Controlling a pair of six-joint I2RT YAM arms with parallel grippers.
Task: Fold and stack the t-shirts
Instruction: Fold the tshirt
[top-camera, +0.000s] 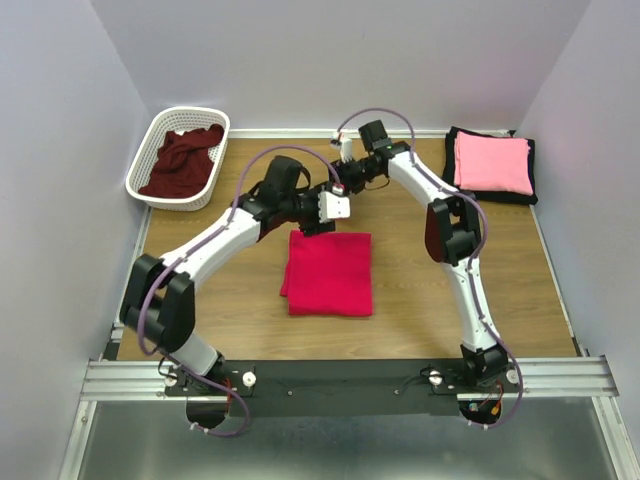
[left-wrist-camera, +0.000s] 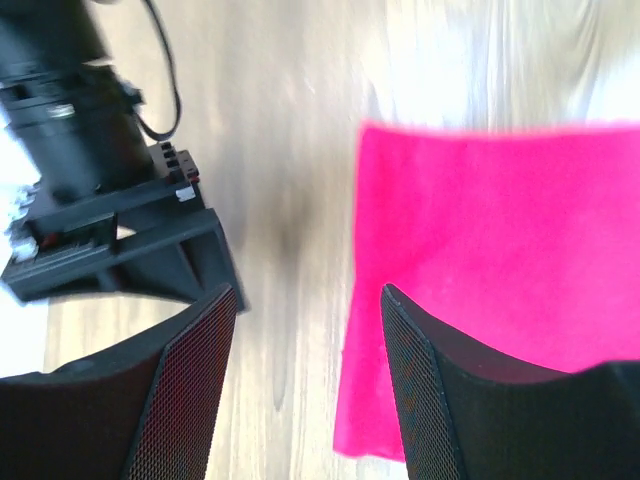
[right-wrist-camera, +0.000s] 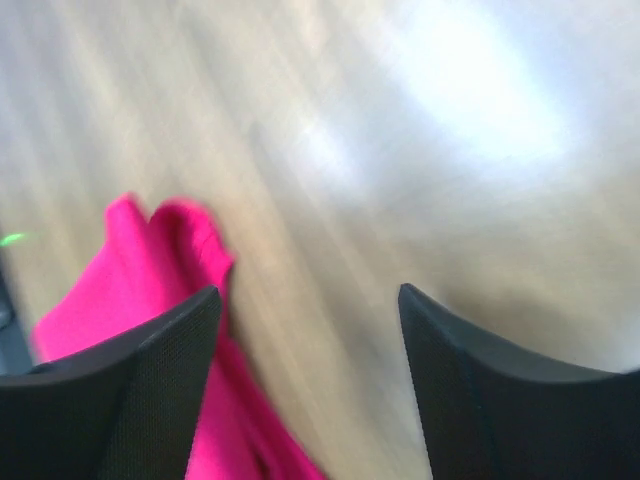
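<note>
Your folded crimson-red fabric t-shirt lies flat mid-table. The left gripper hangs open at its far edge, holding nothing, with one finger above the cloth and the gap over the bare wooden table. The right gripper stands open and empty too, with the shirt's corner just beside one finger. Farther off, at the far right corner, a light pink shirt rests on a black shirt.

You have four t-shirts: one red t-shirt in the middle, one pink t-shirt and one black t-shirt far right, one maroon t-shirt far left. Also one basket, one table, and two arms: left arm, right arm.
</note>
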